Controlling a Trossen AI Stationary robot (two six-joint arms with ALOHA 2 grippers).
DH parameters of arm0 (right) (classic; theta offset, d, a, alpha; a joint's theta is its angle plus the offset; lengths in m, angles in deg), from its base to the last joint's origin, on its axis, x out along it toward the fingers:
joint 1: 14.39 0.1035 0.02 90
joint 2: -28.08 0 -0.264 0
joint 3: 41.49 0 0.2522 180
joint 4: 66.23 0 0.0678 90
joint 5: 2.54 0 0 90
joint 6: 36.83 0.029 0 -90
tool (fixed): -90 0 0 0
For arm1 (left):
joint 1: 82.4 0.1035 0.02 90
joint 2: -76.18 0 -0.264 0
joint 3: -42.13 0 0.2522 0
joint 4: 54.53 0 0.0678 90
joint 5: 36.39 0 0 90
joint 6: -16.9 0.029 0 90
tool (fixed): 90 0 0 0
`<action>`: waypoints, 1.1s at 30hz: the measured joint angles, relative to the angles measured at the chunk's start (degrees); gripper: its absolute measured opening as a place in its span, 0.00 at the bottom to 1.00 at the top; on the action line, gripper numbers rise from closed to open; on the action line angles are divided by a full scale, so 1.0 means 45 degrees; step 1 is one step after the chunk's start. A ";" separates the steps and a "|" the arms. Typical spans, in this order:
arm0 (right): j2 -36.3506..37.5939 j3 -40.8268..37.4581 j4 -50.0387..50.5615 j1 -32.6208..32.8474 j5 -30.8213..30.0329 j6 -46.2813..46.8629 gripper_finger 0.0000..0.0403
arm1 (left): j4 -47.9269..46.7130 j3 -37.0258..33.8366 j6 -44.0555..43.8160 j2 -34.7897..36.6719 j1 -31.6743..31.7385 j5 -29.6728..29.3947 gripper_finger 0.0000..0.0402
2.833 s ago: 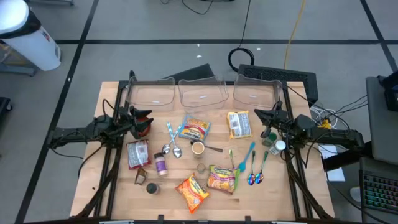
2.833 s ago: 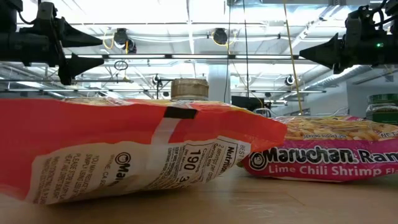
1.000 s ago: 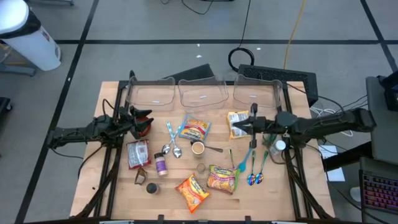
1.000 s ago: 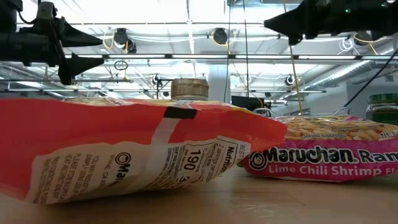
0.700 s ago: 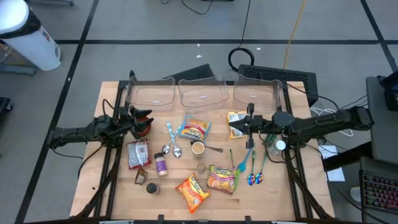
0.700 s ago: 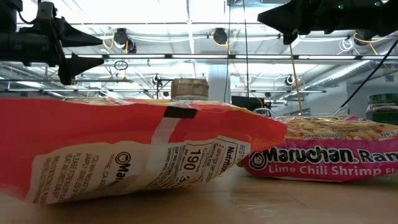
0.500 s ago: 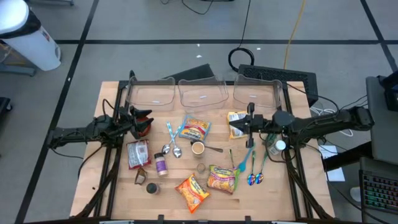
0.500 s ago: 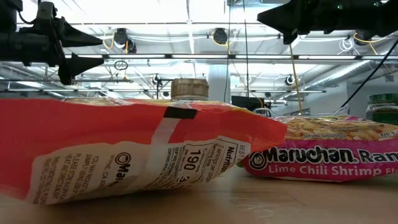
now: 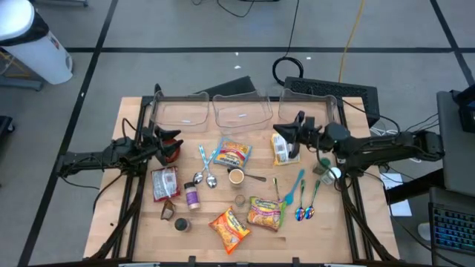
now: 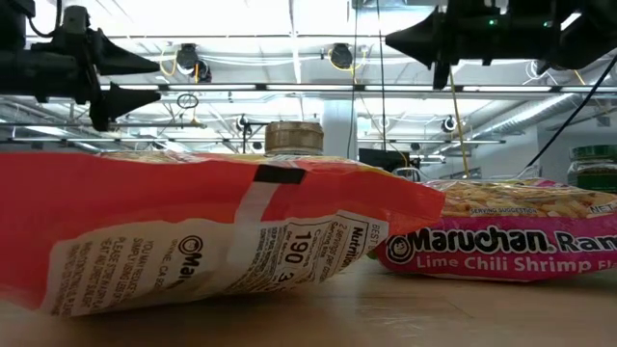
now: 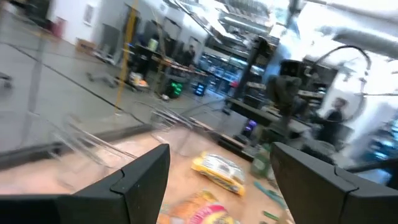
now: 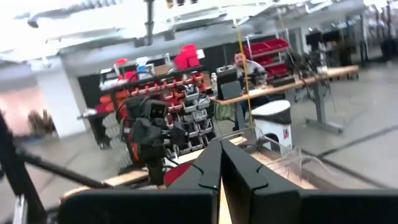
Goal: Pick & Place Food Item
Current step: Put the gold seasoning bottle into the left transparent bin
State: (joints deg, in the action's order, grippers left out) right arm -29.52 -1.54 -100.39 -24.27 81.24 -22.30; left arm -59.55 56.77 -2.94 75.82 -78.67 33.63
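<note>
Two arms show, and only your right one has moved: half a second ago its gripper hung over the blue spoon's end beside the yellow packet; now the right gripper (image 9: 297,132) has swung toward the far side and sits above that yellow packet (image 9: 283,148), near the right bin (image 9: 304,110). In the low view it has slid further across the top, high off the table (image 9: 356,237). Nothing on the table has shifted.

Near you, the orange packet (image 9: 228,227) and the pink packet (image 9: 266,211) lie flat at the near edge. Further in sit the small jar (image 9: 192,196), the cup (image 9: 236,176), the metal spoons (image 9: 204,169) and the blue spoon (image 9: 295,185). Beyond them lies another ramen packet (image 9: 231,153), with the yellow one to its right, under your right gripper and not lifted.

Your right gripper's fingers are pressed together, tips meeting in the right wrist view, and they grip nothing. Your left gripper (image 9: 168,142) waits at the table's left side over a red item, fingers spread apart and empty (image 11: 143,177).

Farthest off stand three clear bins along the back edge.
</note>
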 joint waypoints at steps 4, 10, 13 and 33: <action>-0.0022 0.0000 -0.0069 -0.0248 0.0013 0.0841 0.00 | 0.1099 -0.0003 -0.1260 0.0000 0.0000 -0.0845 0.70; -0.0017 0.0000 -0.0389 -0.0434 0.0015 0.1339 0.00 | 0.2569 -0.0003 -0.4169 0.0000 0.0000 -0.2470 0.70; -0.0022 0.0000 -0.0454 -0.0460 0.0055 0.1689 0.00 | 0.3012 -0.0003 -0.4844 -0.0004 0.0000 -0.3395 0.70; -0.0014 0.0000 -0.1489 -0.0455 0.0063 0.5319 0.00 | -0.4680 0.5919 -0.0771 -0.2668 0.0000 0.0273 0.70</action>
State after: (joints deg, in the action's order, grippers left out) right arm -29.58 -1.54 -107.09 -26.31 81.53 1.63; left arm -80.61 83.40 -6.41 63.81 -78.67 34.86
